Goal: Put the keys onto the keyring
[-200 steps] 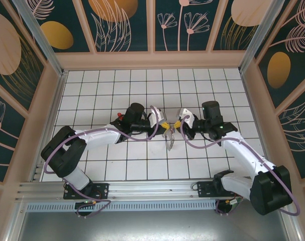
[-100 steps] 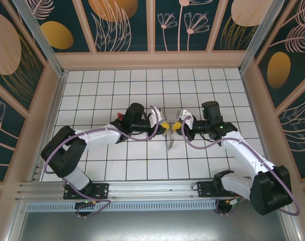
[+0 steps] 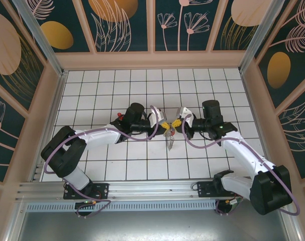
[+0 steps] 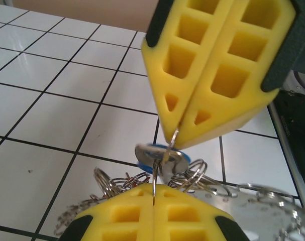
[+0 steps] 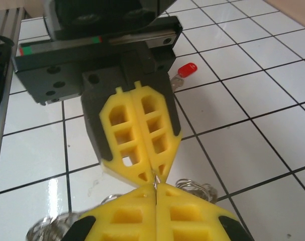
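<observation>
You had left claw (image 3: 164, 125) and right claw (image 3: 177, 122) pinched shut on the thin grey metal keyring (image 3: 169, 136), red-headed key (image 5: 184, 72) lying left of both.

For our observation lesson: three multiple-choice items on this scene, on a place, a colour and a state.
1. Where is the small red-headed key? A on a white tile; B in the jaws; C on an arm.
2. Colour of the foam finger pads? A blue; B yellow; C green.
3. Jaws of the left gripper and right gripper: A wide open; B one open; C both shut on the thin grey metal keyring.
Answers: A, it lies flat on tile; B, pads look yellow; C, wire sits pinched between closed pads.
</observation>
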Controlling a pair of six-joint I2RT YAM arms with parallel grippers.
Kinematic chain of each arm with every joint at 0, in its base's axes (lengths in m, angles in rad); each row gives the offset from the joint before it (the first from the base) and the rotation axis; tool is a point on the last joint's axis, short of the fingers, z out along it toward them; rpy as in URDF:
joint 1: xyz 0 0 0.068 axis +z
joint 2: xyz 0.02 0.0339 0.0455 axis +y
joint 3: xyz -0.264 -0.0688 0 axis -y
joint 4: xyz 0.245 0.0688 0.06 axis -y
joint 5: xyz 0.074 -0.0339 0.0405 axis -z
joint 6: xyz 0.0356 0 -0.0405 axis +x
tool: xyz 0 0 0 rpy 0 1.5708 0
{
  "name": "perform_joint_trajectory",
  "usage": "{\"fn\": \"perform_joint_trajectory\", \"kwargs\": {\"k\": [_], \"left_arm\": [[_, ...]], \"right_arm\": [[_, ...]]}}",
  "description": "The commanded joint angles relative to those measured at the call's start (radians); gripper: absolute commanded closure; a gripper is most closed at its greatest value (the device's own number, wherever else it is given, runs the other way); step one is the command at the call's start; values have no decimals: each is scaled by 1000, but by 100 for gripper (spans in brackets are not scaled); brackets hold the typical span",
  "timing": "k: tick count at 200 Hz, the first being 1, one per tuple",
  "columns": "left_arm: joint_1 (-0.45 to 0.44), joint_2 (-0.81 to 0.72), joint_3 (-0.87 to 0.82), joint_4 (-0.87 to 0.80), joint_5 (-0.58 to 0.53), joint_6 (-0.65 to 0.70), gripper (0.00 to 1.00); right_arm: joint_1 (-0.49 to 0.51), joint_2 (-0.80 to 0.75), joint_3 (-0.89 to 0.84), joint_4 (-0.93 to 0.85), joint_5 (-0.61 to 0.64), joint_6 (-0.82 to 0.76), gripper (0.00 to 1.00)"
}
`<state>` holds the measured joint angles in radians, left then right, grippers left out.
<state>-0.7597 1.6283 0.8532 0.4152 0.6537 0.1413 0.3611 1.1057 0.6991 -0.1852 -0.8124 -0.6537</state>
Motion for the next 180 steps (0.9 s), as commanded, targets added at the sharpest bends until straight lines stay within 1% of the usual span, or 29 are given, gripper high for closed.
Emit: {"fn": "perform_joint_trajectory", "kwargs": {"k": [1, 19, 47, 66, 96, 114, 155, 180], "left_arm": [[-4, 5, 41, 42, 35, 19, 100], [-4, 5, 41, 53, 20, 8, 100], [-4, 4, 37, 60, -9, -3, 100], [-4, 4, 34, 56, -21, -9, 100], [-3, -5, 23, 62, -39, -8, 100], [-3, -8, 19, 68, -47, -11, 100], [-4, -1, 20, 83, -55, -29, 100], [-4, 1, 21, 90, -60, -41, 100]], "right_arm": [[8, 20, 2, 23, -3, 11, 100], [9, 27, 11, -20, -16, -13, 100], [9, 11, 4, -37, -12, -30, 100], [7, 2, -2, -19, 9, -16, 100], [6, -10, -10, 7, 84, 22, 100], [4, -13, -12, -10, 77, 11, 100], [4, -8, -10, -47, 5, -14, 100], [5, 2, -5, -63, -5, -25, 100]]}}
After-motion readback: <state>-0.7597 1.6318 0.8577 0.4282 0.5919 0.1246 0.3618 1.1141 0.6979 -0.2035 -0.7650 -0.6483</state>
